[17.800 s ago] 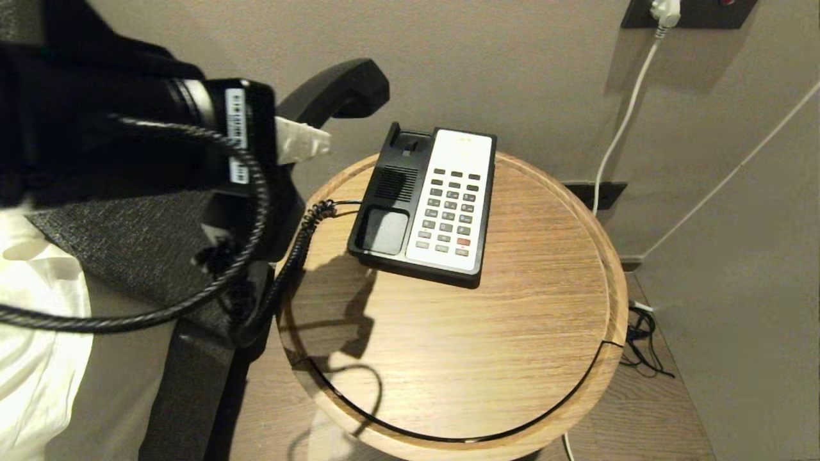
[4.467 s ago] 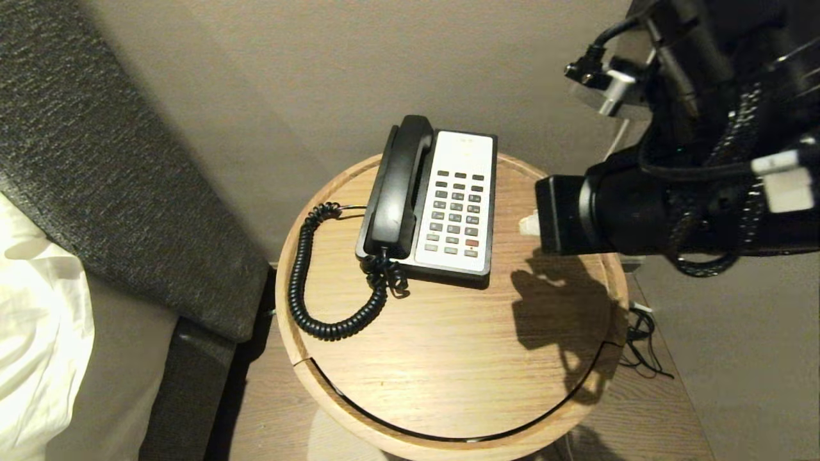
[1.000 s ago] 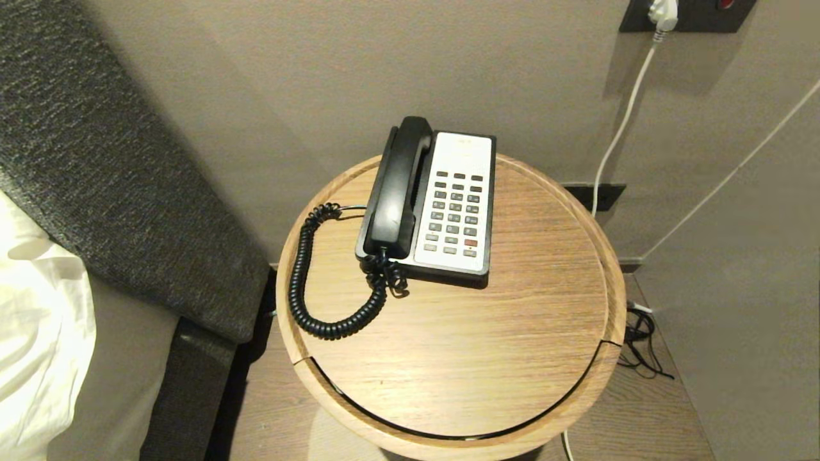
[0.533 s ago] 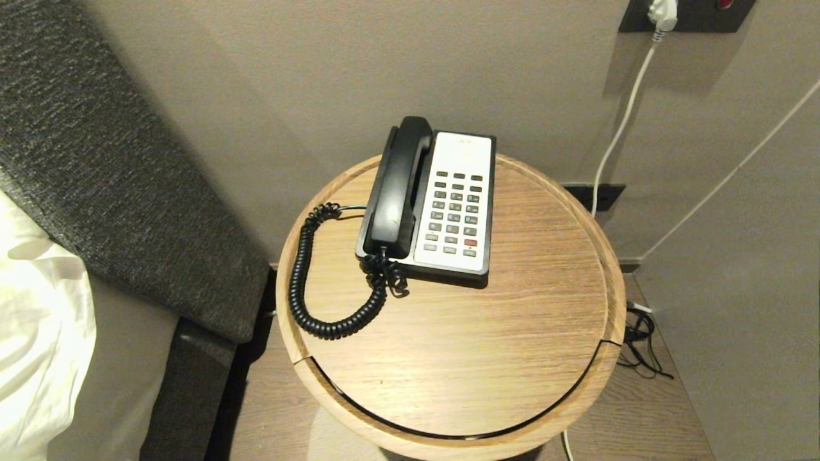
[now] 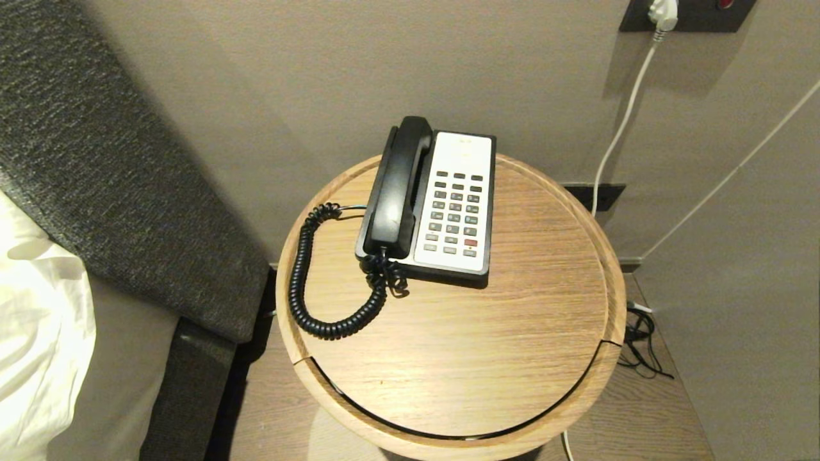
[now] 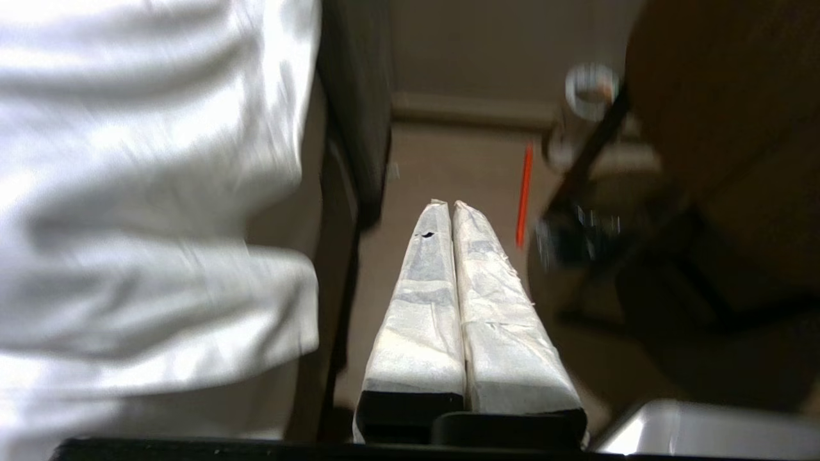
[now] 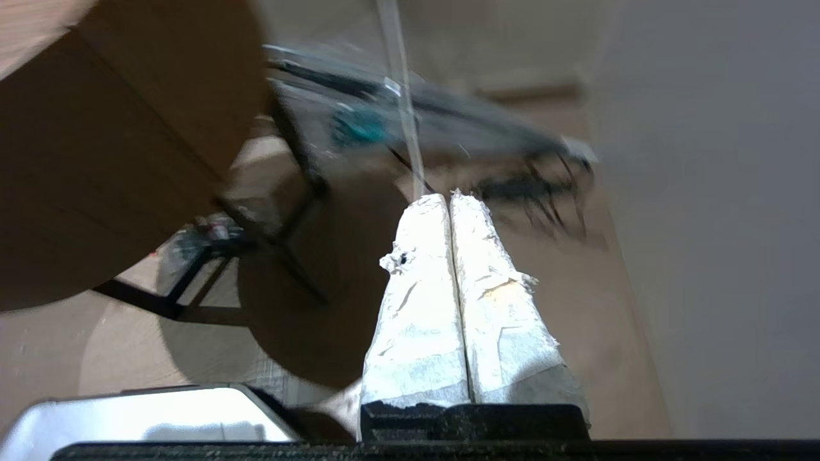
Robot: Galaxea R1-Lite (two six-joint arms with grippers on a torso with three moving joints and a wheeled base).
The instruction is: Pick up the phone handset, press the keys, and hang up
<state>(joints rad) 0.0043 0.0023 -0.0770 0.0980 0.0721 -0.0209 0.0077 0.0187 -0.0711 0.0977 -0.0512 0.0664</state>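
Note:
The phone handset lies in its cradle on the left side of the black-and-white phone base, its coiled cord looping over the round wooden table. The keys, dark grey with one red, sit in the white faceplate. Neither arm shows in the head view. My left gripper hangs low beside the bed, white-wrapped fingers pressed together, nothing held. My right gripper hangs low under the table's right side, also shut and empty.
A grey padded headboard and white bedding stand left of the table. A white cable runs down the wall from a socket at the back right. Black wires lie on the floor by the table's right edge.
Over the last second nothing in the head view has moved. Earlier, the left gripper held the handset off the base; later the handset lay in its cradle and the right arm withdrew.

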